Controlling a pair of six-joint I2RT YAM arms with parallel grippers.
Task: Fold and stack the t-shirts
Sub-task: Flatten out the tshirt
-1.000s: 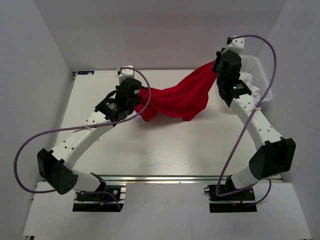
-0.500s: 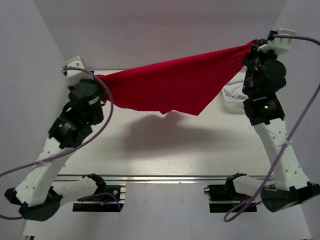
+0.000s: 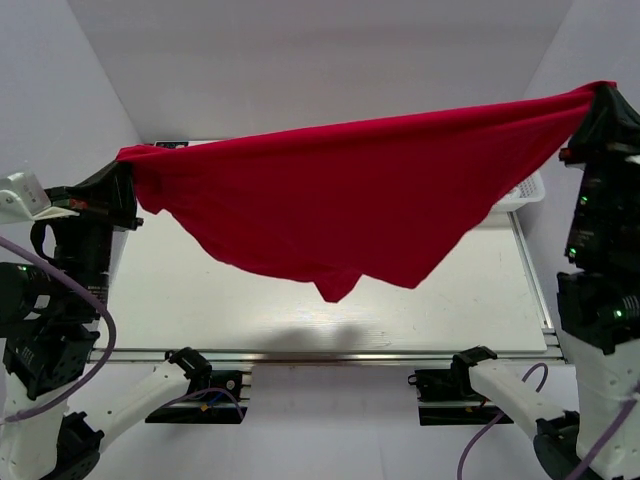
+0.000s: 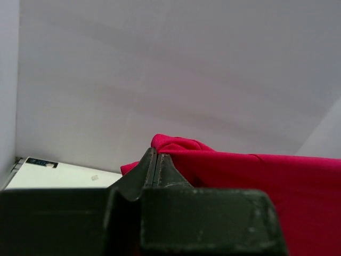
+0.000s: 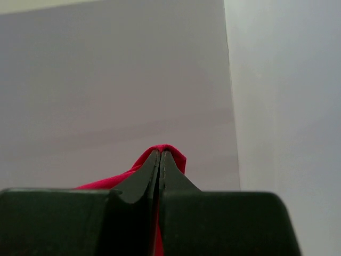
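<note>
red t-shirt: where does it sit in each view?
Top external: t-shirt stretched mid-air from left tool to right tool.
Left wrist: t-shirt lower right, corner pinched in left tool.
Right wrist: t-shirt bottom centre, bunch pinched in right tool.
Shared landmark: white enclosure walls.
</note>
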